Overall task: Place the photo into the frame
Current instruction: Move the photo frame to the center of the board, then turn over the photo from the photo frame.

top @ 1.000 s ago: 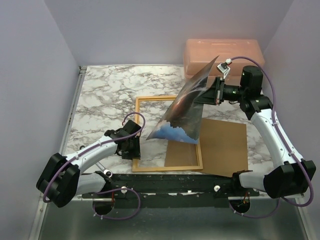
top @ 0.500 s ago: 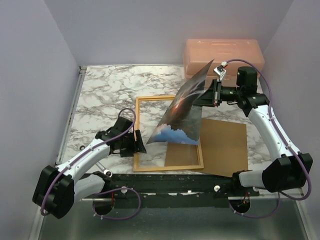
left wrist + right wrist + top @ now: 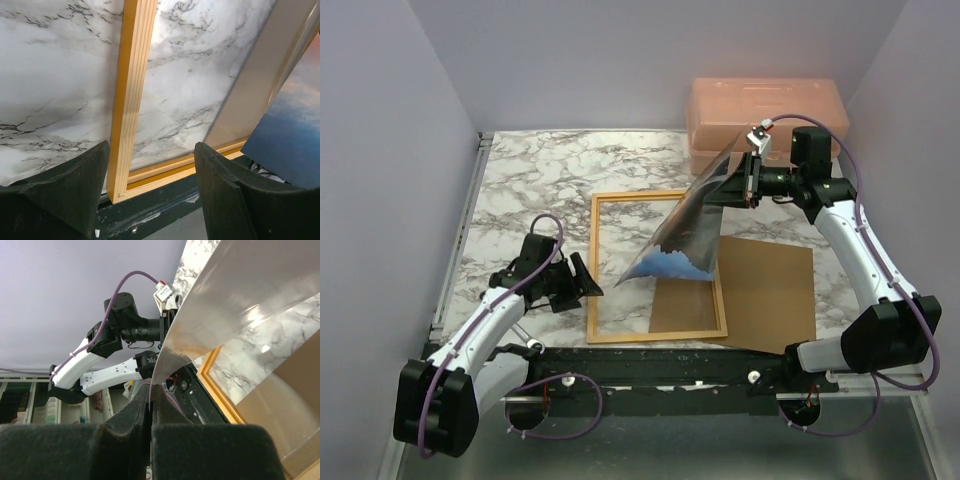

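Top external: frame (image 3: 595, 260) and brown board (image 3: 770, 290) are partly hidden by photo (image 3: 685, 235) pinched in right gripper (image 3: 728, 192); left gripper (image 3: 585, 283) is spread

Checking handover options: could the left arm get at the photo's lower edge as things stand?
Probably yes: the left gripper stands open by the frame, with nothing between it and the hanging photo.

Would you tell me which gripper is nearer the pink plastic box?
Right. The right gripper, clamping the photo, sits close by the pink box; the left gripper is at the near-left corner of the frame.
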### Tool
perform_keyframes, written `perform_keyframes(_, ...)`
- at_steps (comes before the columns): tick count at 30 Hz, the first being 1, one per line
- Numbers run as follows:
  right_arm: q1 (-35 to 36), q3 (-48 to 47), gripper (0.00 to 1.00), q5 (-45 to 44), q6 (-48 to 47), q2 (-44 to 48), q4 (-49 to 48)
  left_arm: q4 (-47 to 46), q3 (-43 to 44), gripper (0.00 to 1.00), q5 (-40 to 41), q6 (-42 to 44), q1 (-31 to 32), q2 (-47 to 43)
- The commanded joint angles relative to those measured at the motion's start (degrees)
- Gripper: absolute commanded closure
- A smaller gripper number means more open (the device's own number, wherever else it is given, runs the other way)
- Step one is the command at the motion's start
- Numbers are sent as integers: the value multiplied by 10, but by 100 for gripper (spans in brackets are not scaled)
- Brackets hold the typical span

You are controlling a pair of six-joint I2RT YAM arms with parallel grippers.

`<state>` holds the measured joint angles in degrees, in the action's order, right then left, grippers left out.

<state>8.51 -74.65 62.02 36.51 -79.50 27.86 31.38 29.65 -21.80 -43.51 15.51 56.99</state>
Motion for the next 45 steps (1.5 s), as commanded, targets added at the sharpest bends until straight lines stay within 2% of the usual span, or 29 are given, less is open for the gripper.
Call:
perform_keyframes(1, 8, -20, 99, 33, 52, -2, -57, 2, -3, 30, -37, 16, -28, -26)
perform_keyframes(12, 83, -91, 99, 74, 129, -14, -142, 1, 1, 30, -46, 23, -47, -21)
perform_keyframes(15, 87, -79, 99, 91, 124, -5, -167, 2, 1, 30, -47, 24, -47, -14)
perform_keyframes(18, 87, -45, 99, 86, 83, -5, -142, 2, 1, 30, -51, 25, -47, -10)
perform_keyframes(21, 87, -19, 99, 43, 7, -21, -53, 3, 1, 30, -52, 25, -47, -11)
perform_keyframes(25, 87, -9, 99, -77, -138, -70, 95, 2, 0, 30, -50, 26, -47, -10)
perform_keyframes(29, 85, 5, 99, -184, -197, -136, 167, 3, 2, 30, -47, 28, -48, -2)
perform_keyframes(36, 85, 19, 99, -277, -182, -148, 160, 2, 1, 30, -44, 28, -47, -2)
perform_keyframes(45, 85, -3, 99, -346, -191, -150, 173, 7, 8, 30, -20, 32, -47, 8)
